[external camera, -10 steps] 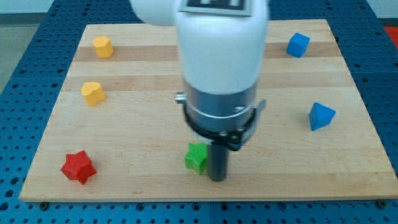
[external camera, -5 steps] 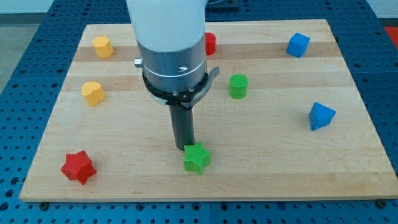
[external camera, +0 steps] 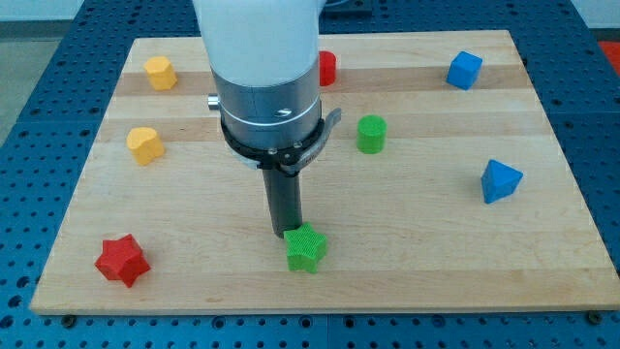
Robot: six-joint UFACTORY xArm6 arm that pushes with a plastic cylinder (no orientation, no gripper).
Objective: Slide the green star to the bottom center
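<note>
Touching the green star (external camera: 306, 248) from the view's top, my tip (external camera: 287, 233); no jaws.

The arm's white housing (external camera: 257, 44) runs off the view's top, so its upper part is cut away. It covers most of a red block (external camera: 327, 68); only the right sliver peeks out, shape impossible to call. My tip (external camera: 287, 233) sits right at the green star's (external camera: 306, 248) upper-left point, and whether they actually touch can't be settled. The surface (external camera: 542, 262) shows whole, though the blue base around it is cropped on every side.
</note>
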